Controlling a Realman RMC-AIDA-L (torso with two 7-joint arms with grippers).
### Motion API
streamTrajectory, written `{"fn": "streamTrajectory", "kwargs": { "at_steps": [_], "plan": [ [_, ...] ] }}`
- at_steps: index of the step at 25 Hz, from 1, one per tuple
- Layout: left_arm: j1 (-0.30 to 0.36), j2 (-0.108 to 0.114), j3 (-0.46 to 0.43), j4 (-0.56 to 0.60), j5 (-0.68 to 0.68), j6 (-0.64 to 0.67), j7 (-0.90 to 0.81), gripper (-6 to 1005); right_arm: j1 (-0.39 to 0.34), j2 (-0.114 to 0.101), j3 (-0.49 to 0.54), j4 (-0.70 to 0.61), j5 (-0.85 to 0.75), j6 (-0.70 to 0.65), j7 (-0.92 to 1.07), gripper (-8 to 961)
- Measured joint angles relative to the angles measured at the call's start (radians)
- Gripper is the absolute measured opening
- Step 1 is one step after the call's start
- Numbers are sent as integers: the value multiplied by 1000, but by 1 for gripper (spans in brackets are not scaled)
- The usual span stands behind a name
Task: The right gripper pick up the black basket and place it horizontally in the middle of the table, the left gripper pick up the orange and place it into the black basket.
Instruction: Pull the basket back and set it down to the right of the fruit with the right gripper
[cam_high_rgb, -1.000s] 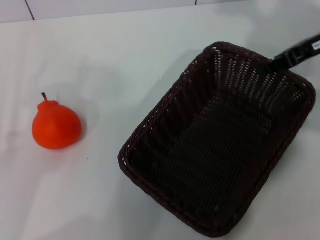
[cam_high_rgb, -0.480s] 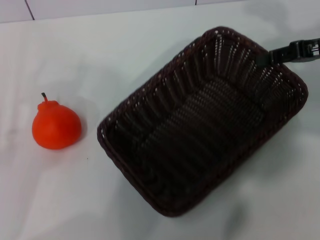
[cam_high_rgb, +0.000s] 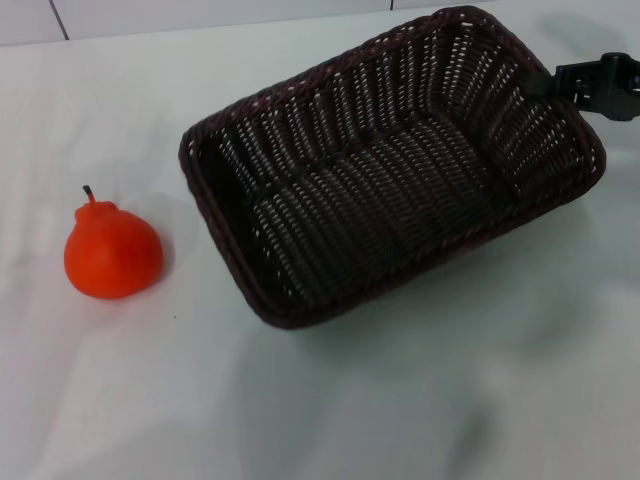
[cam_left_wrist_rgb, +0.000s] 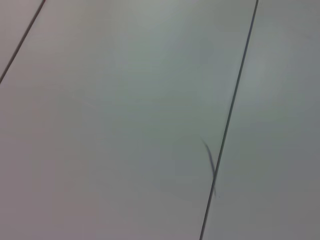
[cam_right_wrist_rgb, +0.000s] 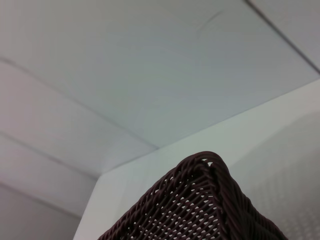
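The black basket (cam_high_rgb: 390, 170) is a dark woven rectangle, held tilted over the white table (cam_high_rgb: 400, 400) right of centre. My right gripper (cam_high_rgb: 560, 85) is shut on the basket's far right rim, at the head view's right edge. The basket's corner also shows in the right wrist view (cam_right_wrist_rgb: 200, 210). The orange (cam_high_rgb: 112, 250) sits on the table at the left, apart from the basket, with its dark stem up. My left gripper is out of view; the left wrist view shows only grey panels.
The table's far edge (cam_high_rgb: 230, 30) runs along the top of the head view, with a grey panelled wall behind. Bare white tabletop lies in front of the basket and the orange.
My right gripper has swung the basket to the left and away, turning it closer to crosswise. The orange has not moved.
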Motion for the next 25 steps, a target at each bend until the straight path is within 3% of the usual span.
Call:
{"fn": "streamTrajectory", "kwargs": {
  "at_steps": [5,19,25],
  "plan": [
    [-8,1,0,-1,3,11,1,825,-15,14,46,38,3,-58,16,213],
    [-16,1,2,-15,-1,37,4,825,-24,94,80,70,4,-165,34,235],
    [-23,2,1,-15,1,49,4,825,-28,105,81,92,7,-190,37,245]
  ]
}}
